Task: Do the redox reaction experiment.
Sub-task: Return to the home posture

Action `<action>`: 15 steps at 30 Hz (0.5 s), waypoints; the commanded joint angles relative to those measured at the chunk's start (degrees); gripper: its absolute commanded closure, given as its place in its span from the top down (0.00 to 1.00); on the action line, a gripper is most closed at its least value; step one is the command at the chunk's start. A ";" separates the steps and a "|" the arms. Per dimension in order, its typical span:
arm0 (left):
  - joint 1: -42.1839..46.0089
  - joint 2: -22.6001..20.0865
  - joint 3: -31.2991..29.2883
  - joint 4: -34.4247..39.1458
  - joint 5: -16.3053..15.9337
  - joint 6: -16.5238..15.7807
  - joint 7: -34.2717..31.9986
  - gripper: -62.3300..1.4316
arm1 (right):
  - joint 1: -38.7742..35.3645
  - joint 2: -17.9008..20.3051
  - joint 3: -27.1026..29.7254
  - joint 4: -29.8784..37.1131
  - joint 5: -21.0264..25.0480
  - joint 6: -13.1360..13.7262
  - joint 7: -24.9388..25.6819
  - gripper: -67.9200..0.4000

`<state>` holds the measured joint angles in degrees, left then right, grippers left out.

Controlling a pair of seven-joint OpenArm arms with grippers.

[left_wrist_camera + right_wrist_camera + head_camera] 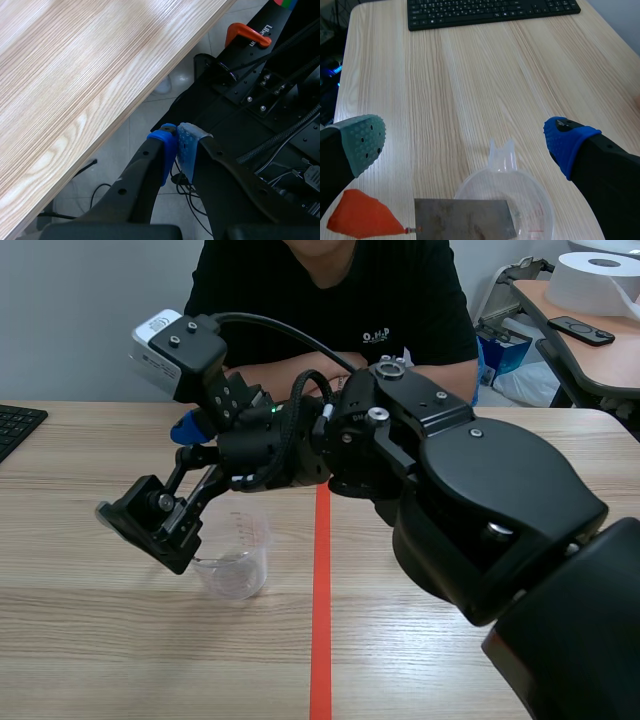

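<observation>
Pale wood-grain bench [120, 640], bearing one orange-red tape line that is running from 6 toward 12 o'clock near its middle.
- Black keyboard [15, 427]: lying at the bench's 9 o'clock edge.
- Person in a black shirt [330, 300]: sitting at 12 o'clock, forearms resting on the far edge.
- Second table [590, 360]: standing behind at 2 o'clock, carrying a white paper roll [600, 280] and a dark flat handset [582, 331].
- Clear plastic beaker [238, 565]: standing upright on the bench at 9 o'clock of the tape line, just beside it. Red graduation marks are showing on its wall.
- Grey metal-looking sheet [462, 224]: showing over the beaker's near rim. Whether it is touching the rim cannot be told.
- Orange-red wedge [362, 220]: showing beside the sheet. What it is cannot be told.
- Right arm: coming in from 4 o'clock, crossing the tape line and hanging raised over the beaker. The right end effector [466, 142] is standing wide open and gripping nothing, with the beaker below and between its grey-green pad [366, 141] and blue pad [567, 142]. The beaker's spout is pointing at 9 o'clock toward the keyboard.
- Left arm: sitting off the bench beside its edge, over a tiled floor [140, 120]. The left end effector [180, 150] is closed, pads pressing together on nothing. A black machine frame [250, 95] with an orange clamp [247, 35] is standing ahead of it.
</observation>
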<state>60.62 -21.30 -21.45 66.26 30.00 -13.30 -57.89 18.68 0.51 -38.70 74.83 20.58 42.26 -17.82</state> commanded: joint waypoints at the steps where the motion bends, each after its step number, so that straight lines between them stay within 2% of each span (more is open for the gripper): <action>1: 0.31 -0.37 -0.44 0.46 -0.37 0.11 -0.87 0.07 | 0.96 0.74 0.37 0.61 0.90 0.46 1.99 1.00; 2: 0.31 -0.48 -0.44 0.46 -0.37 0.11 -1.27 0.07 | 0.76 1.18 0.39 0.81 0.90 0.17 2.95 1.00; 5: 0.31 -0.70 -0.44 0.55 -0.72 0.11 -2.36 0.07 | -0.57 3.65 0.50 3.02 0.90 -3.21 6.47 1.00; 12: 0.31 -0.63 -0.44 1.66 -1.09 0.11 -6.01 0.07 | -5.51 12.72 1.31 14.64 0.87 -12.07 10.62 1.00; 14: 0.31 -0.66 -0.44 2.64 -2.58 0.11 -7.28 0.07 | -7.65 15.52 2.54 18.03 0.87 -13.90 11.74 1.00; 15: 0.33 -0.68 -0.44 3.32 -3.67 0.11 -7.76 0.11 | -8.76 16.94 3.26 19.47 1.14 -14.60 11.85 1.00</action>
<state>60.62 -21.61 -21.45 68.01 27.53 -13.30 -64.20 9.82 16.51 -36.67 93.58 21.02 27.90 -6.48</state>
